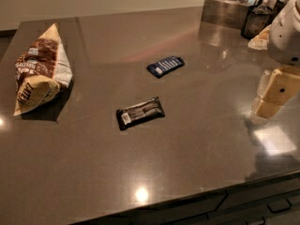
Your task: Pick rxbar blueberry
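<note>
The robot's gripper point(274, 97) hangs well above the right side of a dark, glossy countertop point(187, 153), its cream-coloured end partly cut off by the frame edge. From this angle it cannot be told whether the jaws are open or closed, and nothing can be seen in their grasp. The rxbar blueberry point(165, 66), a navy wrapper with a white label patch, lies flat near the middle of the counter, well apart from the gripper and to its left. Nearer the camera, a black bar wrapper point(140, 113) lies at a slant, clear of the blue bar. A large brown-and-cream bag point(40, 71) rests on its side near the left edge. The white arm point(288, 32) enters at upper right, mostly out of frame. Behind it, a metal container point(225, 11) and a dark jar point(255, 20) are cropped at the top, their contents hard to make out.
</note>
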You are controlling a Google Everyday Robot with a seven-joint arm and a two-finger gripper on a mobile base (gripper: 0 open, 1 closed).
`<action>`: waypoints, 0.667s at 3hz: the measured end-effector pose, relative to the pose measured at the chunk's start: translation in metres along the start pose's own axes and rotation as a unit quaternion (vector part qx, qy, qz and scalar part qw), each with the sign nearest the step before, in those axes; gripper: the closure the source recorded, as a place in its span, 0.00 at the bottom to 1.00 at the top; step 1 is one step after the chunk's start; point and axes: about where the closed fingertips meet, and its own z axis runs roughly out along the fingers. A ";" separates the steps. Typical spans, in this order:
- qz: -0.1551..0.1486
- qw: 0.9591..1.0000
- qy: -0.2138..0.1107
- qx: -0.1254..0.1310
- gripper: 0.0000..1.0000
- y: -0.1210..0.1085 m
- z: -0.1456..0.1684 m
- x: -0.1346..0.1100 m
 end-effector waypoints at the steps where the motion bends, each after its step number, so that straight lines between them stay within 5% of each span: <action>1: 0.000 1.000 0.000 0.000 0.00 0.000 0.000 0.000; 2: -0.002 1.000 -0.011 0.001 0.00 -0.011 0.007 -0.008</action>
